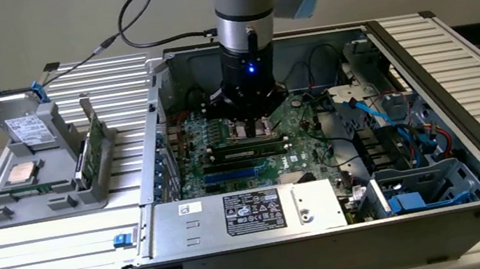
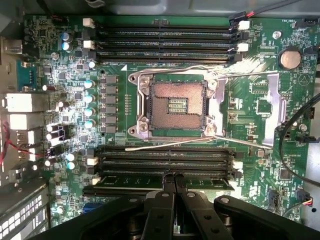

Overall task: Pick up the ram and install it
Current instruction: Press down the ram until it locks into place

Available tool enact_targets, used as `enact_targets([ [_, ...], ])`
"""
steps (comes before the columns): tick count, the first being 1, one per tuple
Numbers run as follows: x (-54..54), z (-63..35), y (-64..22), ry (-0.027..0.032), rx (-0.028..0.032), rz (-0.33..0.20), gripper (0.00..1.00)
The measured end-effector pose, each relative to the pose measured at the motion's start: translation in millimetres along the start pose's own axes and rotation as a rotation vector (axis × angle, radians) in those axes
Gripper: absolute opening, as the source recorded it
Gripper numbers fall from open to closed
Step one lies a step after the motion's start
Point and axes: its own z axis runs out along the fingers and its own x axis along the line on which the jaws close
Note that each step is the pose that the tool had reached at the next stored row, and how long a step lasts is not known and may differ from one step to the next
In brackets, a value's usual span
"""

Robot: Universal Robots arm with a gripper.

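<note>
Gripper: jaws closed together, tips directly above the ram.
Ram: lies seated in a motherboard slot beside the open CPU socket.
Power supply: label print unreadable.
Tabletop: carries a grey parts holder.

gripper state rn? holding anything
gripper: closed, fingertips together right above the ram that sits in a motherboard slot; it isn't holding anything.
</note>
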Motion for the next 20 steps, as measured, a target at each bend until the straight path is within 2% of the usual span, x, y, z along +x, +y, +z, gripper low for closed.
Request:
enact_targets([
  [4, 4.5, 0.0, -5.5, 0.0000, 0.0000, 0.000, 0.10],
  [11, 6.2, 0.4, -25.4, 0.0000, -0.0007, 0.000, 0.10],
  [20, 6.2, 0.4, -26.5, 0.0000, -0.0015, 0.000, 0.10],
])
